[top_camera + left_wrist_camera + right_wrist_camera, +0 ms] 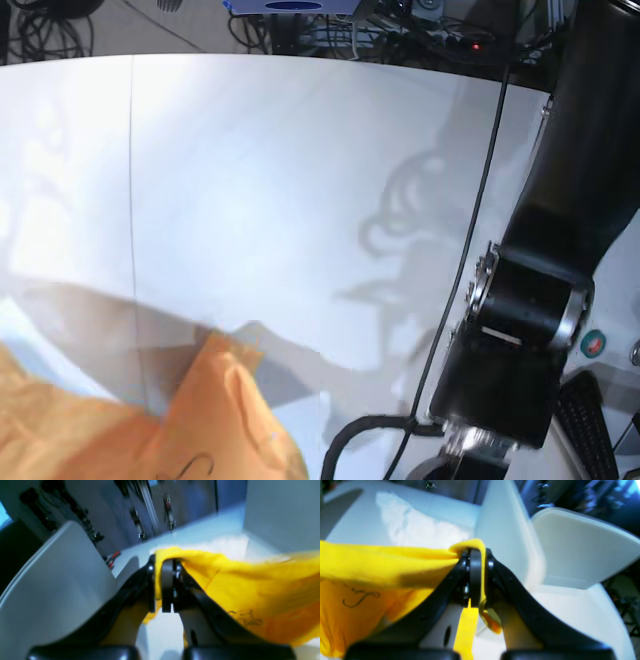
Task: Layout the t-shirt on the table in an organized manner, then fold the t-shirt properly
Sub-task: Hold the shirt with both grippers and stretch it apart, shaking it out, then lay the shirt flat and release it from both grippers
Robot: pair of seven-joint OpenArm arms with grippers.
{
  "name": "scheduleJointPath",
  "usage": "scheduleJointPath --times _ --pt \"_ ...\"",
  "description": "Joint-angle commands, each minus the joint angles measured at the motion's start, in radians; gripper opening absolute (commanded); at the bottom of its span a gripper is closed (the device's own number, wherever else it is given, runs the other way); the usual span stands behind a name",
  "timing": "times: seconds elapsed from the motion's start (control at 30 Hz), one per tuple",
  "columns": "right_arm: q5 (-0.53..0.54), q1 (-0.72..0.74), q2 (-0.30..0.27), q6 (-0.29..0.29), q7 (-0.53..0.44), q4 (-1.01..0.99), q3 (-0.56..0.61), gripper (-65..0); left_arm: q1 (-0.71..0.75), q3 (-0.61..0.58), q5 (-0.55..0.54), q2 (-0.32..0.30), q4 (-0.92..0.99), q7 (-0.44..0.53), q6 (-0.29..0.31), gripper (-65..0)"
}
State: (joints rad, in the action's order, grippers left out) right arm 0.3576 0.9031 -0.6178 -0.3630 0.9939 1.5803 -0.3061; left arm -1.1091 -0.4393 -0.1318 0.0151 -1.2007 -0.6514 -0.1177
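Observation:
The orange t-shirt [120, 440] hangs lifted over the near left part of the white table [300, 200], with only its upper folds in the base view. My left gripper [158, 565] is shut on a bunched edge of the t-shirt [250, 580], which stretches away to the right. My right gripper [478, 553] is shut on another edge of the t-shirt [370, 562], which stretches to the left. Black lettering [246, 617] shows on the hanging cloth, also seen as lettering [360, 597] in the right wrist view. Neither gripper's jaws show in the base view.
A thin dark seam [131, 200] runs across the table's left part. The right arm's black body [540, 330] and a black cable [470, 260] stand over the table's right side. Cables and equipment [300, 20] lie beyond the far edge. A curved white panel [580, 550] sits beside the right gripper.

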Motion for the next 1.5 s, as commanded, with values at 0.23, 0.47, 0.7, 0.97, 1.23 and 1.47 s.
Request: scheduleJointPath --times 0.23,0.47,0.7,0.97,1.23,1.47 --pt "0.005 -0.586 0.115 0.000 0.004 0.248 -0.279 -65.0 0.415 -0.034 0.008 -0.172 -0.439 -0.150 -0.003 -65.0" --pt "0.001 -1.017 0.347 0.000 -0.336 0.087 -0.315 -65.0 0.858 -0.123 0.008 -0.289 -0.502 -0.081 -0.003 -65.0" --pt "0.001 -1.110 0.381 0.000 -0.452 -0.188 -0.322 -65.0 1.101 -0.148 0.008 -0.317 -0.397 -0.044 -0.003 -65.0" --pt "0.001 -1.110 0.361 0.009 -0.346 -0.191 -0.321 -65.0 1.205 -0.149 0.008 -0.327 -0.450 -0.046 -0.003 -65.0" --pt "0.001 -1.152 0.430 0.005 -0.267 0.087 -0.324 -24.2 1.265 -0.135 -0.002 -0.412 -0.663 -0.049 -0.003 0.0" --pt "0.001 -1.151 0.511 0.003 -0.261 0.145 -0.261 -38.3 1.065 -0.010 0.007 -0.343 -0.548 -0.043 -0.003 -11.8"
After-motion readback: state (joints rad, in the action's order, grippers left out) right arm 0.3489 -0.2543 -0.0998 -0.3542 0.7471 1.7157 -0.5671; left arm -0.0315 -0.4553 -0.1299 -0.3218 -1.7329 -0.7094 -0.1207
